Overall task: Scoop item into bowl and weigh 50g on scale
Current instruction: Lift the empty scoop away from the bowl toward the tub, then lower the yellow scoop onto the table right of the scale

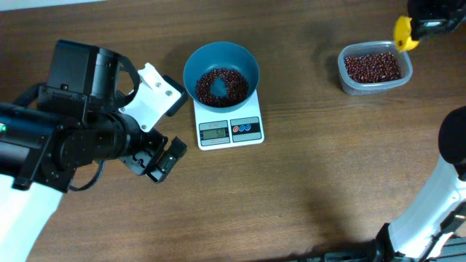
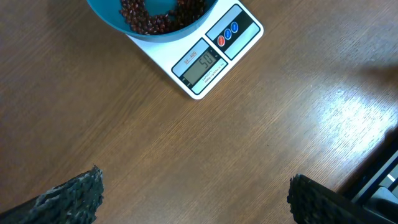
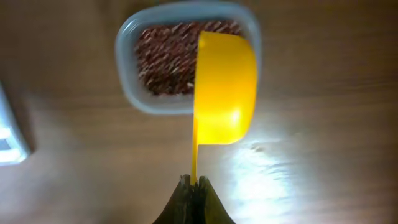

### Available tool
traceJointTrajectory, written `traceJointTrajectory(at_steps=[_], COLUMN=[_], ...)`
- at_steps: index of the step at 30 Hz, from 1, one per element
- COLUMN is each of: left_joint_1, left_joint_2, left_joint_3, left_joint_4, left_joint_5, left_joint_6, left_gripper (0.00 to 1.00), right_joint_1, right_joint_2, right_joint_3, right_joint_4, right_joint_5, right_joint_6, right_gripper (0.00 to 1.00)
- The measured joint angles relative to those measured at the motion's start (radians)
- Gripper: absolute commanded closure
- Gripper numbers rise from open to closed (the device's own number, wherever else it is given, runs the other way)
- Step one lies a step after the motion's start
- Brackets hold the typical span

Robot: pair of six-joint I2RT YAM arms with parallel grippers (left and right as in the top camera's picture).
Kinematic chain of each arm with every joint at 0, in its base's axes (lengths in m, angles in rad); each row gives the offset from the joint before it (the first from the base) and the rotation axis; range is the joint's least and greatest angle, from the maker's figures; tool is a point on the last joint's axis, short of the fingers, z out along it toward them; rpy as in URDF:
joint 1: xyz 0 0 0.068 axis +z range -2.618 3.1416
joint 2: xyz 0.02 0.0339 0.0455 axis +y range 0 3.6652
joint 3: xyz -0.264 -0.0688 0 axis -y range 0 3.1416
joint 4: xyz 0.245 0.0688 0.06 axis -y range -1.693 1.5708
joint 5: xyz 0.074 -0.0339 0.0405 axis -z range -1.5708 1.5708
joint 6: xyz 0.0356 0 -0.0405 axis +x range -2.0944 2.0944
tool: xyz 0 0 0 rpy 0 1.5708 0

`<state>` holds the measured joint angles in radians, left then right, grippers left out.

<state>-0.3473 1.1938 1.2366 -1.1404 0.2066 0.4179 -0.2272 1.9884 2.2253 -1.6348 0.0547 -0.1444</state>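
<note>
The teal-blue bowl (image 1: 220, 69) stands on the white scale (image 1: 230, 129) and holds red-brown beans (image 1: 220, 85). The scale's display (image 2: 201, 66) reads 50. In the left wrist view the bowl (image 2: 112, 15) and scale (image 2: 205, 59) are at the top. My left gripper (image 1: 160, 156) is open and empty, well above the table left of the scale; its fingertips (image 2: 196, 199) show at the bottom corners. My right gripper (image 3: 194, 183) is shut on the handle of a yellow scoop (image 3: 224, 87), held above the clear tub of beans (image 3: 165, 59). Overhead, the scoop (image 1: 405, 33) is at the top right.
The clear plastic tub (image 1: 374, 68) of beans stands at the right rear of the wooden table. The left arm's black and white body (image 1: 87, 124) covers the left side. The right arm's white link (image 1: 437, 204) runs along the right edge.
</note>
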Motion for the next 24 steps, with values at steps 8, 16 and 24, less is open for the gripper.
traceJointTrajectory(at_steps=[8,16,24], left_joint_1=[0.000,0.000,0.000], left_joint_2=[0.000,0.000,0.000], left_joint_3=[0.000,0.000,0.000], left_joint_4=[0.000,0.000,0.000], left_joint_5=[0.000,0.000,0.000], left_joint_6=[0.000,0.000,0.000], left_gripper=[0.01,0.01,0.01], right_joint_1=[0.067,0.077,-0.077], right_joint_2=[0.000,-0.011,-0.390], right_joint_3=[0.000,0.166,0.217], right_joint_4=[0.044,-0.048,-0.058], right_joint_5=[0.163,0.077,-0.038], right_joint_6=[0.055,0.251,0.292], right_gripper=[0.96,0.96,0.96])
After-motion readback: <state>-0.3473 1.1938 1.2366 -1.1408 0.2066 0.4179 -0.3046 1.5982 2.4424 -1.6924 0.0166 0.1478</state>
